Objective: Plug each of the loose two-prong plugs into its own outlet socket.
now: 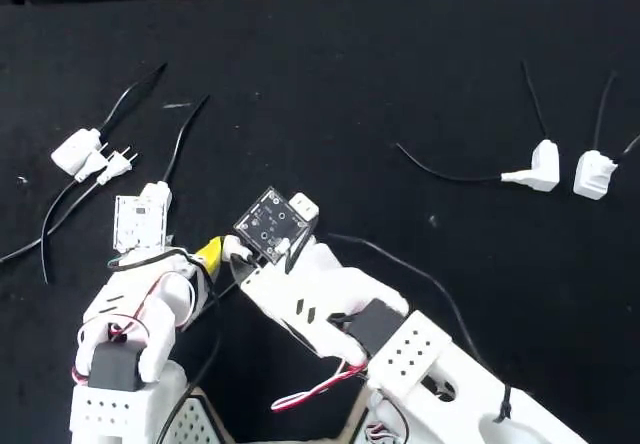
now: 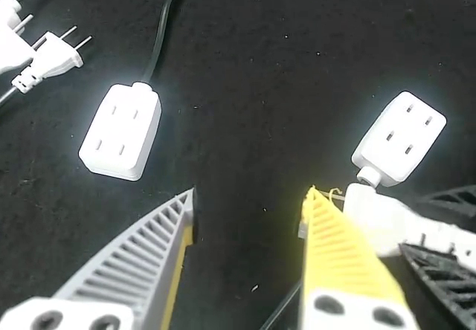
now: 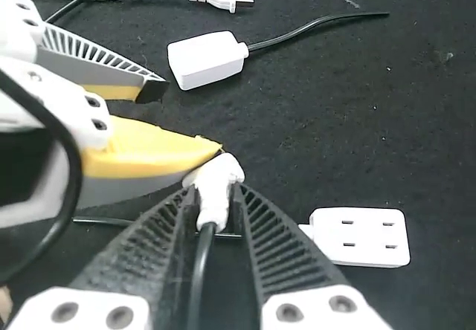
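black table (image 1: 350, 64) in order; r gripper (image 3: 214, 195) pinched tight on white two-prong plug (image 3: 218, 172), l gripper (image 2: 251, 196) spread wide just beside it, outlet socket (image 2: 120, 131) ahead of l gripper, 2nd socket (image 2: 400, 137) near held plug, loose plugs (image 1: 112, 169) lying close together.

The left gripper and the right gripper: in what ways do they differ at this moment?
The left gripper is open and empty; the right gripper is shut on a plug. The left gripper is grey and yellow; the right gripper is black. Both sit close together over the table.
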Robot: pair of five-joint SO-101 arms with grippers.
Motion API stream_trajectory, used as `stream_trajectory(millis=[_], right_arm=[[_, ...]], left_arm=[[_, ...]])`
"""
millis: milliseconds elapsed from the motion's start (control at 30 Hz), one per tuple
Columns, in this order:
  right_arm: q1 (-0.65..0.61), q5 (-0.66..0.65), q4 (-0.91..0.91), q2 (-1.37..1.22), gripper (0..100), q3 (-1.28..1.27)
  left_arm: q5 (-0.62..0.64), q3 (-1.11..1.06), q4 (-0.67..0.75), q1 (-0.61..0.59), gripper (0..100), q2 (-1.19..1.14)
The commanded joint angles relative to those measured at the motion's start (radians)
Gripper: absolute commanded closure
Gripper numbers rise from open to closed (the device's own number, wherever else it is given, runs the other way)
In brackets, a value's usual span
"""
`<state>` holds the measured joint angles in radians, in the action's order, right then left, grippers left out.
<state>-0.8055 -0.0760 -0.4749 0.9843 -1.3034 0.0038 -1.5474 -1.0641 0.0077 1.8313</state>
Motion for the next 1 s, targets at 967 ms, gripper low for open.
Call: stream_trajectory(millis=[967], right_arm=[[0.328,-1.031,-0.75,-0.503,98.8,0.806]], left_arm=[[-0.069,0.007,0.0,0.03,77,-0.012]])
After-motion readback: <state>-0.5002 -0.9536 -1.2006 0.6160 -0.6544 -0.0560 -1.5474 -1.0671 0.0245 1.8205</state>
